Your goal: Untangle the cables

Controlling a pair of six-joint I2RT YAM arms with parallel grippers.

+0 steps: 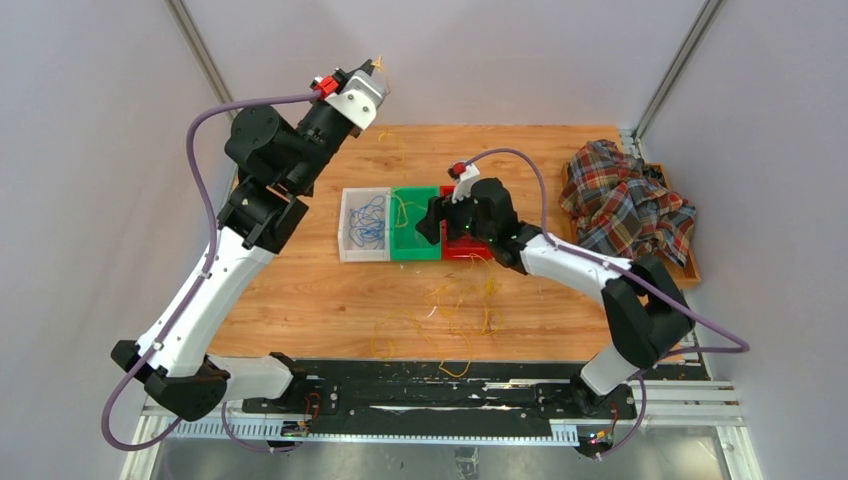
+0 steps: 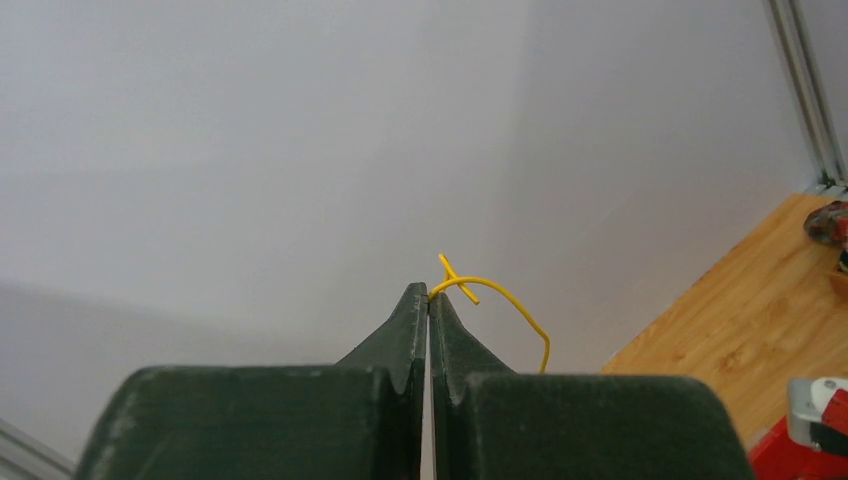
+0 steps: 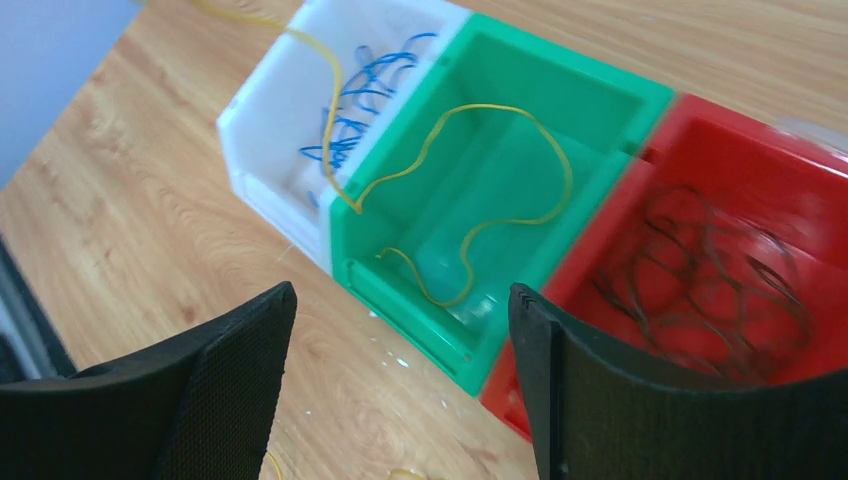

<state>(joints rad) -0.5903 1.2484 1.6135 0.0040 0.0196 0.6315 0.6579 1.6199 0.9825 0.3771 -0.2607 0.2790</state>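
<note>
Wooden table (image 1: 300,300) is carrying a white bin (image 3: 270,110), green bin (image 3: 560,55) and red bin (image 3: 740,110).
Right gripper (image 3: 400,292) is hovering above them, jaws apart; left gripper (image 2: 428,300) is clamping a yellow cable (image 2: 500,295); blue cables (image 3: 370,85) are lying in white, dark cables (image 3: 700,260) in red, loose yellow cables (image 1: 450,310) nearer the arms.

Blue cables (image 3: 360,90) are heaped in the white bin (image 3: 262,150), dark cables (image 3: 700,250) in the red bin (image 3: 740,120) — a yellow cable (image 3: 490,106) in the green bin (image 3: 400,290).
</note>
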